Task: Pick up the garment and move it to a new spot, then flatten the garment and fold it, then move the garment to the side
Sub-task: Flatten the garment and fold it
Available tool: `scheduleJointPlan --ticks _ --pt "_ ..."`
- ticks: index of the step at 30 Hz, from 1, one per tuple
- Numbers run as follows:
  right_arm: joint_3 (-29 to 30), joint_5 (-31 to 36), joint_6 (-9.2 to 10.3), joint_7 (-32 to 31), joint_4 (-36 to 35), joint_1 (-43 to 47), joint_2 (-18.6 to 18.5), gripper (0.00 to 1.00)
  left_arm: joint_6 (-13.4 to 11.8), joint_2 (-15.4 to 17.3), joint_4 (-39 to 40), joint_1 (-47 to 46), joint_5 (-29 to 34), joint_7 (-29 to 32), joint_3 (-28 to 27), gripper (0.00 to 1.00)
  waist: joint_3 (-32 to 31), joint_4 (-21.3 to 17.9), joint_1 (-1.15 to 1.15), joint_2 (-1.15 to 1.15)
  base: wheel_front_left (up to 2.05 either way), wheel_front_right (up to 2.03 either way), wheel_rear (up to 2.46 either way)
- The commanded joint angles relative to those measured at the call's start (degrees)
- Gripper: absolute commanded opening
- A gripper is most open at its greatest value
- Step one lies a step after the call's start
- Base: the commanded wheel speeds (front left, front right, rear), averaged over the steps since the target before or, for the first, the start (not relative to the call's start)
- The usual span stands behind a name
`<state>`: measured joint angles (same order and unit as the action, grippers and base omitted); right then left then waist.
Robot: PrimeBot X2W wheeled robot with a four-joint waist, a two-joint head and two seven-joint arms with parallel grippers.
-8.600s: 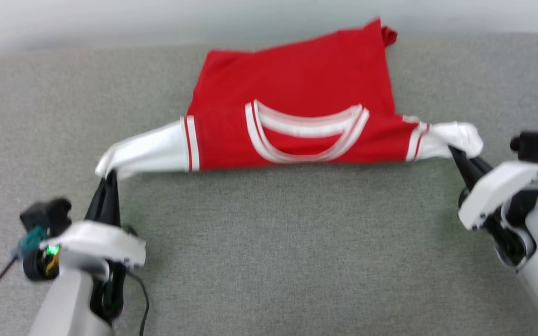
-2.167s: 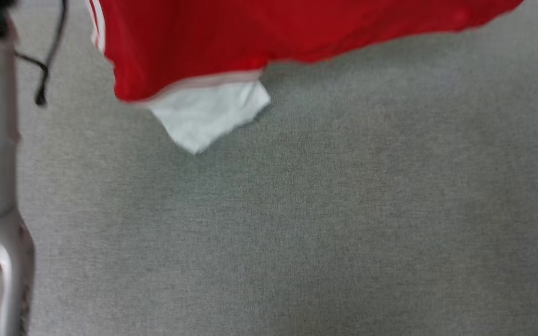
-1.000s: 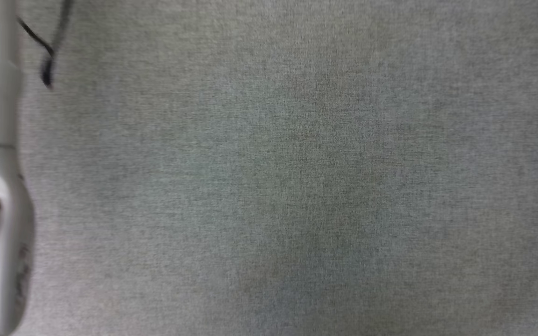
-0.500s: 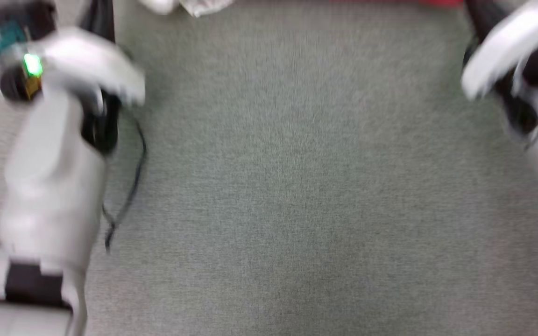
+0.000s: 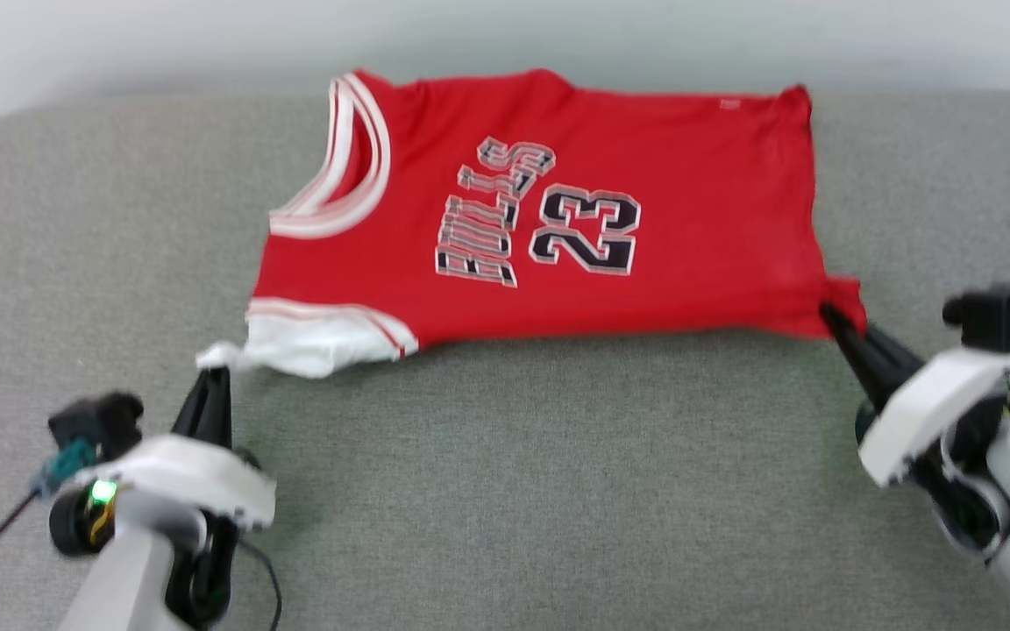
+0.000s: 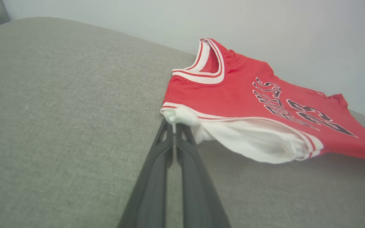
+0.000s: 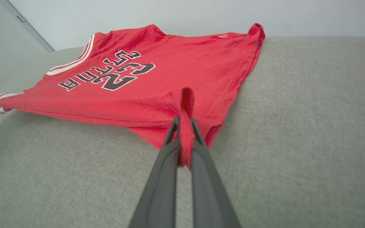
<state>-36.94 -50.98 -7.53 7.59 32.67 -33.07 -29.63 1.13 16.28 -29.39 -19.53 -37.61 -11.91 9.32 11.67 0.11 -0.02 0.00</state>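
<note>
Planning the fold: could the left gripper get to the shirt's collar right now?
Probably not as it stands: the left gripper is shut on the white sleeve. The collar lies uncovered just beyond, so letting go first should free it.

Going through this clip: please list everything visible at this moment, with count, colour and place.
garment: one, red with a white sleeve, striped trim, black lettering and 23; spread front-up on the far middle of the padded surface.
padded surface: one, grey fabric, under everything.
wall: one, pale, behind the surface.
left gripper: one, dark fingers, lower left, shut on the garment's white sleeve.
right gripper: one, dark fingers, right side, shut on the garment's red hem corner.
</note>
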Motion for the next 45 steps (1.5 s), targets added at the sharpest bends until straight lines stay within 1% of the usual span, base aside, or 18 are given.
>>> scheduleJointPlan --ticks 1,6,9,12,15,17,19,23,25,26,29,33,36,38,45 --pt "0.3 -0.2 0.08 -0.1 -0.5 1.9 -0.5 0.00 -0.9 0.9 1.4 2.0 0.0 0.4 -0.3 0.00 -2.7 0.0 0.02 0.00 0.00 0.00 0.00" --pt "4.6 0.9 0.09 -1.5 -5.2 12.0 -1.6 0.00 -7.2 2.4 17.8 15.6 -0.7 6.7 -1.0 0.00 -6.0 0.1 0.02 0.00 0.00 0.00 0.00" --pt "8.5 2.1 0.09 -3.0 -8.3 17.6 -1.8 0.00 -11.0 3.7 27.8 22.9 -0.4 11.1 -1.0 0.00 -7.4 0.2 0.02 0.00 0.00 0.00 0.00" --pt "12.9 3.9 0.10 -5.4 -11.5 23.4 -1.6 0.00 -14.2 5.0 36.4 28.3 -0.3 15.4 -1.0 0.00 -8.8 0.5 0.02 0.00 0.00 0.00 0.00" --pt "17.7 6.4 0.10 -8.5 -15.7 28.2 -0.5 0.00 -16.8 6.3 43.3 31.9 0.1 19.1 -0.9 0.00 -9.7 0.7 0.02 0.00 0.00 0.00 0.00" --pt "21.1 8.3 0.09 -10.9 -18.5 30.9 0.7 0.00 -17.6 6.5 47.0 33.4 -0.9 21.3 -0.8 0.00 -10.1 0.8 0.02 0.00 0.00 0.00 0.00" --pt "24.4 10.4 0.09 -13.4 -21.3 32.7 2.2 0.00 -18.1 7.3 48.8 33.7 -0.8 22.5 -1.1 0.00 -10.1 0.7 0.02 0.00 0.00 0.00 0.00" --pt "28.9 14.2 0.09 -18.5 -25.5 34.2 6.0 0.00 -17.0 7.4 48.1 30.9 -1.7 23.1 -0.7 0.00 -9.1 0.4 0.02 0.00 0.00 0.00 0.00" --pt "30.3 16.8 0.09 -21.1 -26.5 33.8 7.2 0.00 -15.8 7.2 46.3 28.4 -1.9 22.6 -0.3 0.00 -8.1 0.5 0.02 0.00 0.00 0.00 0.00" --pt "30.9 16.8 0.08 -22.2 -27.0 33.3 8.5 0.00 -15.2 6.9 45.1 27.1 -2.2 22.6 0.1 0.00 -7.5 0.5 0.02 0.00 0.00 0.00 0.00" --pt "32.0 19.0 0.07 -25.5 -28.0 31.2 10.3 0.00 -13.4 6.3 41.3 22.1 -2.4 22.1 0.8 0.00 -4.8 0.4 0.02 0.00 0.00 0.00 0.00" --pt "32.2 20.8 0.07 -28.6 -27.1 28.6 11.8 0.00 -11.0 5.4 35.1 15.2 -2.6 21.4 2.0 0.00 -1.1 -0.1 0.02 0.00 0.00 0.00 0.00" --pt "31.3 21.0 0.06 -29.4 -25.8 26.0 12.2 0.00 -9.5 4.8 30.6 10.7 -2.7 21.3 2.7 0.00 1.5 -0.5 0.02 0.00 0.00 0.00 0.00" --pt "30.6 21.1 0.06 -29.6 -24.4 24.5 11.7 0.00 -8.5 4.4 27.6 8.1 -2.6 21.2 3.3 0.00 3.0 -0.7 0.02 0.00 0.00 0.00 0.00" --pt "27.1 21.1 0.07 -27.2 -18.5 18.9 10.5 0.00 -5.6 2.6 17.1 1.3 -3.0 20.8 5.2 0.00 6.6 -0.8 0.02 0.00 0.00 0.00 0.00"
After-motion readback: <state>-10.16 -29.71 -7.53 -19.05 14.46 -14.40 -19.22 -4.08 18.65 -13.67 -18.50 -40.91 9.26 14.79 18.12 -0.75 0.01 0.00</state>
